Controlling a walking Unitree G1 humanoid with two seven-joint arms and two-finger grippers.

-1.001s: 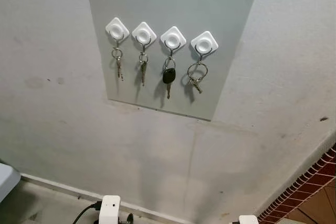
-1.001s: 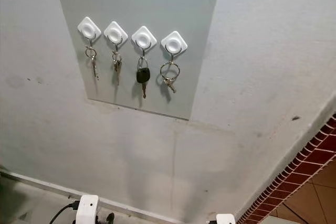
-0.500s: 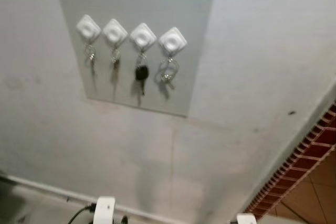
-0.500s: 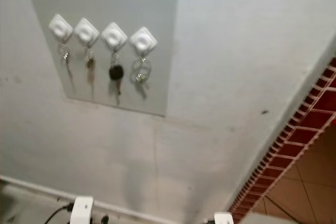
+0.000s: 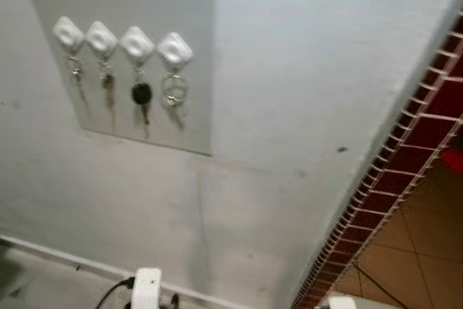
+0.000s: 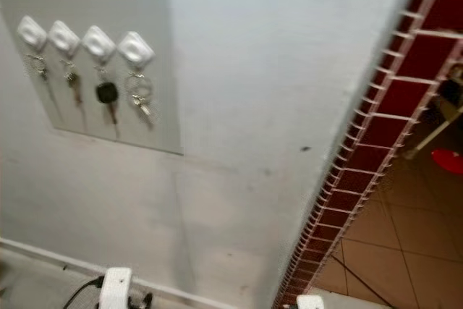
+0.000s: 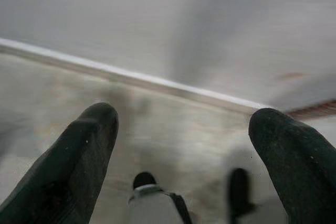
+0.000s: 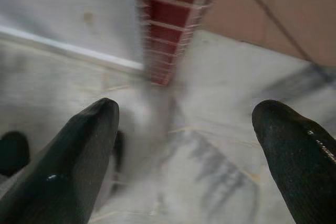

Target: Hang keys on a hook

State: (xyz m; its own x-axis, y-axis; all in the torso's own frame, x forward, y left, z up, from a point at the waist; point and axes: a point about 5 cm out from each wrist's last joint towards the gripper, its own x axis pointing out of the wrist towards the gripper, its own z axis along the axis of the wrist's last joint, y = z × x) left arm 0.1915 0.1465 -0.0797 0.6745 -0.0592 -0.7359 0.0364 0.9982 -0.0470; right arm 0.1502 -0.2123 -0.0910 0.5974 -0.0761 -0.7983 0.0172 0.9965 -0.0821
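All four hooks (image 5: pixel 122 41) already carry keys (image 5: pixel 142 95), and with both the left gripper (image 7: pixel 181 156) and right gripper (image 8: pixel 184 150) wide and empty, the robot should probably just back away cleanly.

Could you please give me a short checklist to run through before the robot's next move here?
1. All four hooks on the board carry keys: ok.
2. Black-headed key hangs on the third hook: ok.
3. Left gripper open, nothing held: ok.
4. Right gripper open, nothing held: ok.
5. Sharp view of the board: not ok, the head views are blurred.
6. Path toward the tiled floor past the brick edge: cannot tell.
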